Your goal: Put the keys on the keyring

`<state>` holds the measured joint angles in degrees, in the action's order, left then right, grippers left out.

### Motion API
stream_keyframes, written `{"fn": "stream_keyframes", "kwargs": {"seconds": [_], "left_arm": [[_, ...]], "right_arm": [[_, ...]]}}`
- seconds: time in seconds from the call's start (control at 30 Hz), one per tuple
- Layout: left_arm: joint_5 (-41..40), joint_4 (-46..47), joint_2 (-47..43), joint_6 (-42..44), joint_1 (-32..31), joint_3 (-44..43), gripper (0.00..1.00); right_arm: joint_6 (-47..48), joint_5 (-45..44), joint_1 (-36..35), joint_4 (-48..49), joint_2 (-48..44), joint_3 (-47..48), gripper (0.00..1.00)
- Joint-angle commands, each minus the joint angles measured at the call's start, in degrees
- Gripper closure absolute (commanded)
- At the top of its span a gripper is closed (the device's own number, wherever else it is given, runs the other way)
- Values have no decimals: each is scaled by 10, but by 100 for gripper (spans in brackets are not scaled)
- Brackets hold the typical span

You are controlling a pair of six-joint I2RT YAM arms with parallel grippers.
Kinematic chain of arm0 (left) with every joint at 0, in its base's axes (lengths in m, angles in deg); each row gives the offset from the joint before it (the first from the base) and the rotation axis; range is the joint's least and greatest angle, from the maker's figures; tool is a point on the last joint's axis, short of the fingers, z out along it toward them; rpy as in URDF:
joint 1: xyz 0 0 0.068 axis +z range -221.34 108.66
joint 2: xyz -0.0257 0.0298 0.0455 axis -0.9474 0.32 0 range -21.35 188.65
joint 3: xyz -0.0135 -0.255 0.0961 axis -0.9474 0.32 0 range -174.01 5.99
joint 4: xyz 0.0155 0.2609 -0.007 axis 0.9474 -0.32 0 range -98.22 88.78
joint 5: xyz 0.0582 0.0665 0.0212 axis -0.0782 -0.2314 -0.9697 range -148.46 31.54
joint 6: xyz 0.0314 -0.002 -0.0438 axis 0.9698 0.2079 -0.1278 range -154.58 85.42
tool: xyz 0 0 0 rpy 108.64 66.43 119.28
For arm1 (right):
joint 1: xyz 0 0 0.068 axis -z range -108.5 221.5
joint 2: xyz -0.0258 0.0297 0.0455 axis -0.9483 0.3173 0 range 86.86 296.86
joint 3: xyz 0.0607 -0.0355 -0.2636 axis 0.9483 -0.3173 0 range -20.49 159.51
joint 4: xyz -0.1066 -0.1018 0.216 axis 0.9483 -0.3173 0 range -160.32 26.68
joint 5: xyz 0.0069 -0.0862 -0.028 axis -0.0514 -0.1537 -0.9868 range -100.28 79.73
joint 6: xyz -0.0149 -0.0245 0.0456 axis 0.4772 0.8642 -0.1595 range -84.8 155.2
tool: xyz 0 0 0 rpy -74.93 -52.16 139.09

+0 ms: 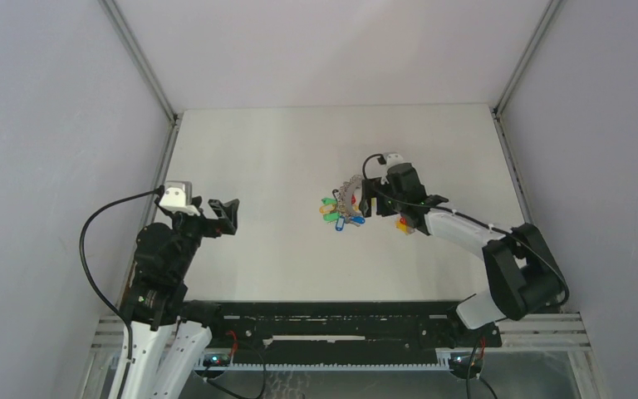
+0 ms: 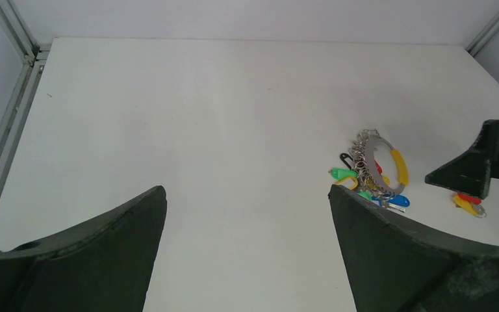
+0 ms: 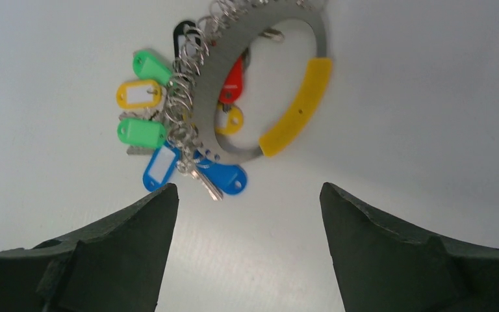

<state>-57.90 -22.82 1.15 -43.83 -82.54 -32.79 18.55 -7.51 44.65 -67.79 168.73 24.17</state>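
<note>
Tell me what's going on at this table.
The right claw hangs open right by the keyring, which lies flat with its bunch of coloured tags. Two loose keys, one red and one yellow, lie beside it, not yet on the ring. The left claw hovers open off to the side, holding nothing.

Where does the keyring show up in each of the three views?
Top external: the keyring lies just right of picture centre, at mid-height.
Left wrist: the keyring sits right of centre, at mid-height.
Right wrist: the keyring fills the upper middle of the picture, seen close.
Shared landmark: the coloured tags, bunched on the ring's left side in all three views.
</note>
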Motion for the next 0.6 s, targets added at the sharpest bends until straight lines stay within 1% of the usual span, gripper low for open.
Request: {"fn": "stream_keyframes", "kwargs": {"seconds": [0.0,0.3,0.57], "left_arm": [[-8,12,3,9,1,7,0],[-16,24,2,-4,2,21,0],[-8,28,1,0,1,26,0]], "right_arm": [[-16,-18,-20,86,51,51,20],[-40,-51,-42,115,165,124,22],[-75,-82,-49,93,244,188,26]]}}
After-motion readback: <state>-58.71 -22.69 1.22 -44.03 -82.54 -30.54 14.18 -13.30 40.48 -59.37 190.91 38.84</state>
